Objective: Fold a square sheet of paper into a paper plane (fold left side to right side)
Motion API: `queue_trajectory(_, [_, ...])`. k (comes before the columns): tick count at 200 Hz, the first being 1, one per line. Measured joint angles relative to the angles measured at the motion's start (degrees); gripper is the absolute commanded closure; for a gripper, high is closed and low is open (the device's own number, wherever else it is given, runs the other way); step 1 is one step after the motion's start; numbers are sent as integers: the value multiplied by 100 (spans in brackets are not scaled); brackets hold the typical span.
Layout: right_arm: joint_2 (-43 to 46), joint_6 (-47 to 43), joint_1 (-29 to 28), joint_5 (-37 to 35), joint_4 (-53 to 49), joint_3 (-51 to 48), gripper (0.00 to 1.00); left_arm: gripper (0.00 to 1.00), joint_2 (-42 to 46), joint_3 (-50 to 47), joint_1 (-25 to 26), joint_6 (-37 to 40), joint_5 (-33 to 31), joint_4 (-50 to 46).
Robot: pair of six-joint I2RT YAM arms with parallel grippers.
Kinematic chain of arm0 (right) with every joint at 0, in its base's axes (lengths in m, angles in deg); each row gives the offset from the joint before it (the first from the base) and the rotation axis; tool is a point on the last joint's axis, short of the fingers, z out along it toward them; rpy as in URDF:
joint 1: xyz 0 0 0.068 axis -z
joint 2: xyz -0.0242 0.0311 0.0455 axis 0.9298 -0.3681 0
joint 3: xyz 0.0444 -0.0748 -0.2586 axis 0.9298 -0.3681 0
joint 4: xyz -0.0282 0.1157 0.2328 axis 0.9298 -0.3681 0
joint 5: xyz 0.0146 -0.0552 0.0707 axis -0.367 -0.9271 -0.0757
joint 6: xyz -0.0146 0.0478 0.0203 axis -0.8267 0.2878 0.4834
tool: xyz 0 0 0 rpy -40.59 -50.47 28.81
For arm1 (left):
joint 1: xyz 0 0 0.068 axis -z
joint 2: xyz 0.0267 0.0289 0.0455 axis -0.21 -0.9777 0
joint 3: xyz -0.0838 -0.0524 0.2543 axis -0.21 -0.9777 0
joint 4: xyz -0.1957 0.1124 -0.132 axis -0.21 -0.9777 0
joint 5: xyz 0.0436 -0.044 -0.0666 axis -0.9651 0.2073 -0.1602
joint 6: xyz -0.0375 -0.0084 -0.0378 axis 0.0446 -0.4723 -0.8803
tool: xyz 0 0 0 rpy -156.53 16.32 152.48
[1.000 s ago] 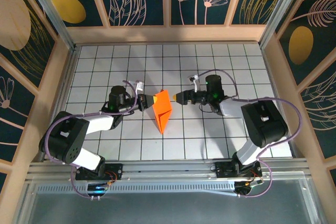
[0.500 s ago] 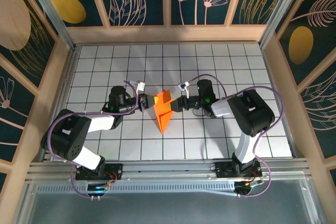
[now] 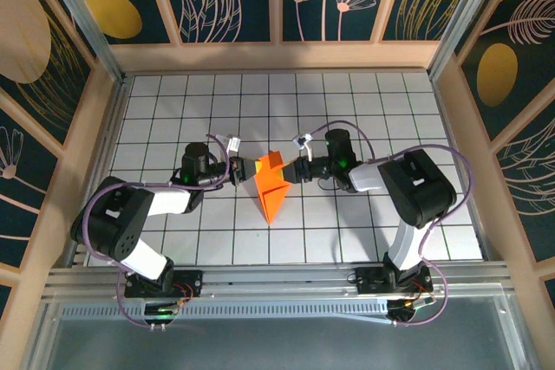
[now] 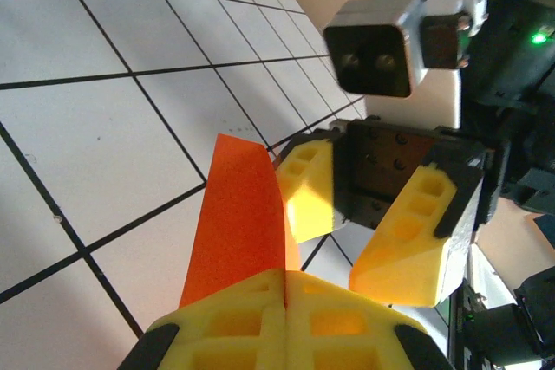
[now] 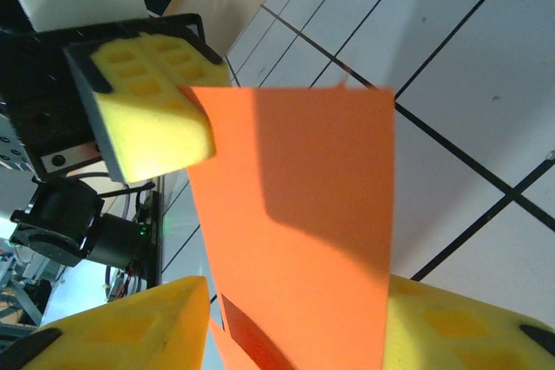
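The sheet of paper (image 3: 271, 186) lies near the middle of the worktop (image 3: 173, 101). It is folded into an orange wedge, with its broad end toward the far edge of the worktop and its point toward the near edge, where my arms are bolted. The broad end does not lie flat. In the wrist views a plain orange flap stands up off the white grid.

My left tool (image 3: 244, 171) reaches in from the left half of the worktop to the broad end of the paper. Its yellow fingers (image 4: 234, 335) are pressed tight together with no gap between them, and the edge of the flap runs straight into the seam where they meet, so it has the paper pinched.

My right tool (image 3: 294, 171) comes in from the right half of the worktop and faces the left one across the flap. Its jaws stand partly apart, with one yellow finger (image 5: 130, 327) on either side of the flap. Daylight shows between the paper and at least one of them, so it straddles the flap without gripping it.
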Motion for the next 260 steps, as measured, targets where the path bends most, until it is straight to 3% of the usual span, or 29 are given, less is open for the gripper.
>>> queue_trajectory(32, [72,-142,28,-33,-273,192,63,100,-98,31,0,7,-4,-15])
queue_trajectory(54, [87,-260,28,-83,-446,278,78,100,-149,31,0,9,-7,-26])
queue_trajectory(88, [87,-267,31,-304,-800,400,100,60,-173,31,0,39,-127,-48])
queue_trajectory(104, [87,-208,50,-439,-1003,487,100,54,-142,31,0,31,-297,-127])
queue_trajectory(167, [31,586,216,-1189,-1976,997,100,53,1222,72,125,579,-1572,-1580])
queue_trajectory(212, [2,1412,234,-1585,-2509,1128,100,54,2006,590,1078,1134,-2758,-2988])
queue_trajectory(260, [-46,1784,352,-1834,-2809,1401,100,54,1703,1014,2275,1290,-4044,-4124])
